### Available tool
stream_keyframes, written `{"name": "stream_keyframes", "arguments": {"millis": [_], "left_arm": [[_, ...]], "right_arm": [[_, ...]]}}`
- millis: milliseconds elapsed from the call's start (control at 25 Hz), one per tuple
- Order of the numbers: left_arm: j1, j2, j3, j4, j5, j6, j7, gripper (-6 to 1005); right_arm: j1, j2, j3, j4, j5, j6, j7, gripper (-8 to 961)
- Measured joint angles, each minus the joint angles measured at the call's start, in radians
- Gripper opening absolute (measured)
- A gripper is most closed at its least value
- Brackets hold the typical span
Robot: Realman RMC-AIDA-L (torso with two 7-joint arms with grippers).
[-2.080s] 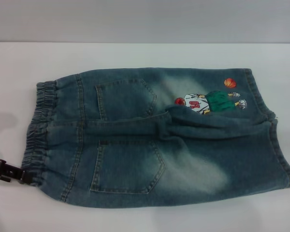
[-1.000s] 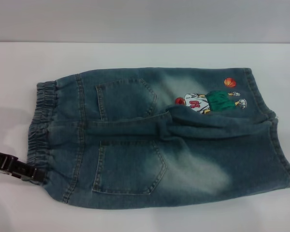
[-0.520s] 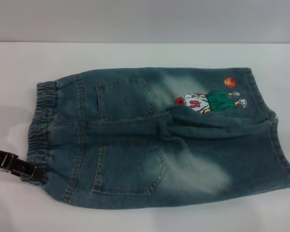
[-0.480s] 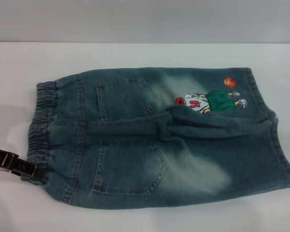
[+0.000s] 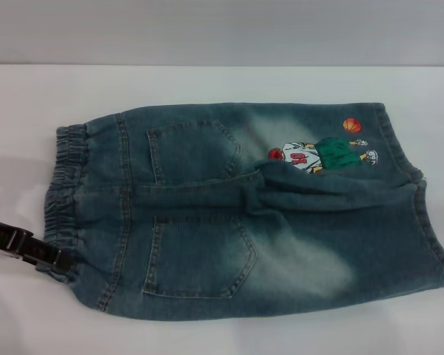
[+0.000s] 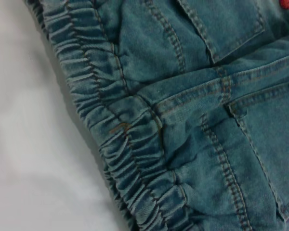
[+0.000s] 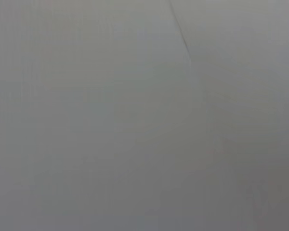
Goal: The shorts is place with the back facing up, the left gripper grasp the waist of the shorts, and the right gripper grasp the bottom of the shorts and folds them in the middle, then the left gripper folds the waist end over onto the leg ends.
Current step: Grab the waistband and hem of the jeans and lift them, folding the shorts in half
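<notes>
White table (image 5: 207,81) under shorts (image 5: 281,222), long axis left-right; left gripper (image 5: 59,260) touching waist (image 5: 63,200) near-left corner, grip state unclear; right gripper unseen.

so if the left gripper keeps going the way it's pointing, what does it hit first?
Most likely the waist of the shorts. The left gripper points in from the robot's left, its tip already at the near corner of the gathered elastic band. Contact can't be confirmed from the head view.
</notes>
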Motion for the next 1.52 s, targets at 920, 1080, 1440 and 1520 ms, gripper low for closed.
{"name": "stream_keyframes", "arguments": {"millis": [920,1080,1440,1520], "left_arm": [[0.001,-0.008,0.019,0.028,0.015,0.002,0.007,219],[0.001,-0.009,0.019,0.028,0.018,0.002,0.008,110],[0.0,-0.01,0.019,0.03,0.019,0.0,0.008,18],[-0.001,-0.01,0.019,0.031,0.019,0.0,0.009,17]], "right_arm": [[-0.013,0.001,0.002,-0.002,0.008,-0.007,0.0,601],[-0.014,0.001,0.002,-0.002,0.009,-0.008,0.0,601],[-0.008,0.001,0.002,-0.002,0.009,-0.008,0.0,600],[-0.006,0.0,0.002,-0.002,0.009,-0.008,0.0,600]]}}
